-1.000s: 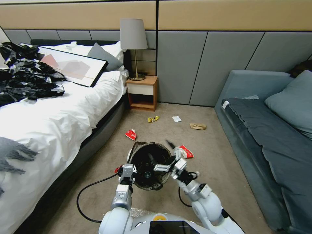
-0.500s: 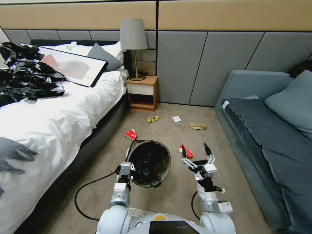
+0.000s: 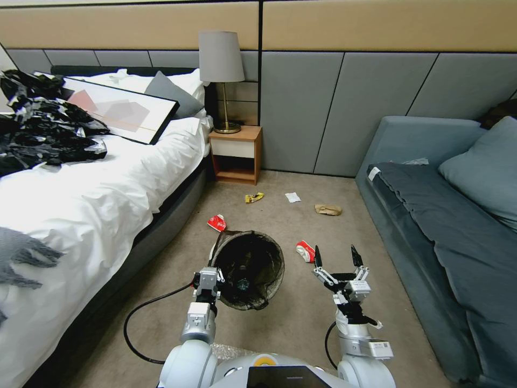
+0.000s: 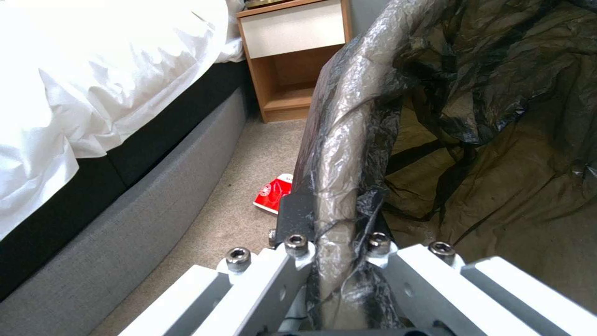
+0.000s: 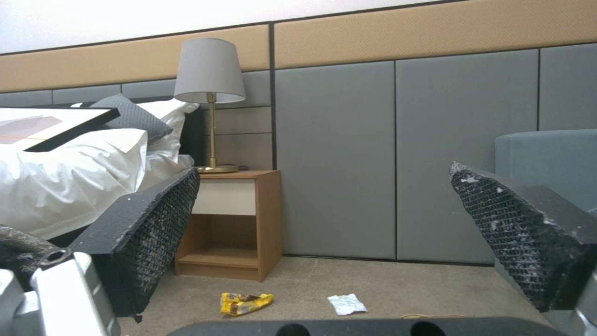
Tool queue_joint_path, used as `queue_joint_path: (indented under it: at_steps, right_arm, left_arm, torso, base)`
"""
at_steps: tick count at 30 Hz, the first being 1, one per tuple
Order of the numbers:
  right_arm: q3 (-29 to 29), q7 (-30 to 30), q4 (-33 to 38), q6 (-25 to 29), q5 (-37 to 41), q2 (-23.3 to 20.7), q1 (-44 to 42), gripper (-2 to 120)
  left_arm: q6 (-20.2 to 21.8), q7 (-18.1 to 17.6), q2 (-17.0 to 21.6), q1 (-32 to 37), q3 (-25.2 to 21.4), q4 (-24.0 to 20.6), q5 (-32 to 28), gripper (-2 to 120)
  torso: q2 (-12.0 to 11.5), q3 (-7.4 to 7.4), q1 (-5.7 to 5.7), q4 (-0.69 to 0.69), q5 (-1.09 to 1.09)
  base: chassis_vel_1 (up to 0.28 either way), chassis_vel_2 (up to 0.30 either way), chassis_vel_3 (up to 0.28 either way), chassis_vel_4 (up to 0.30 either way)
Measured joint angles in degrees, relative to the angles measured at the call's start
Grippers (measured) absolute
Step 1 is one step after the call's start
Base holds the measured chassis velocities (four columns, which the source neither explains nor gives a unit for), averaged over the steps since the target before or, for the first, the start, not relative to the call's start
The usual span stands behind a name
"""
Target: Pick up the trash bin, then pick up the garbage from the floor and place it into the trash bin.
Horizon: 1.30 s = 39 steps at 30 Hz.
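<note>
Left end effector point(image 3: 209, 281): clamped on the trash bin point(image 3: 247, 269) rim; bed point(image 3: 81, 215) to its left. Right end effector point(image 3: 335, 257): fingers spread, empty, over open carpet; sofa point(image 3: 431, 226) at right. Garbage: red packet point(image 3: 305, 250) just left-ahead of it, partly hidden by a fingertip; yellow wrapper point(image 5: 246, 302) well ahead.

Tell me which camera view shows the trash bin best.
The head view: the whole trash bin shows there, open mouth up, its rim held by the left end effector. The left wrist view shows a close slice of rim and black liner. The right wrist view catches a sliver at its edge.
</note>
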Motion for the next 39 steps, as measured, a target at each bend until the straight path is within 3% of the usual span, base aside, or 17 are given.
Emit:
queue_joint_path:
  at_steps: [16, 39]
  right_arm:
    - [0.3, -0.5, -0.8, -0.1, 0.1, 0.1, 1.5, 100]
    - [0.3, -1.2, -1.4, -0.6, 0.6, -0.1, 3.2, 100]
  left_arm:
    - [0.1, 0.0, -0.4, 0.1, 0.2, -0.1, 0.2, 0]
    - [0.1, 0.0, -0.9, 0.5, -0.2, -0.6, 0.5, 0]
  torso:
    - [0.0, -0.01, 0.0, 0.0, 0.0]
    - [0.0, 0.0, 0.0, 0.0, 0.01]
  base:
    - [-0.022, 0.025, 0.02, -0.025]
    - [-0.156, 0.154, 0.154, -0.155]
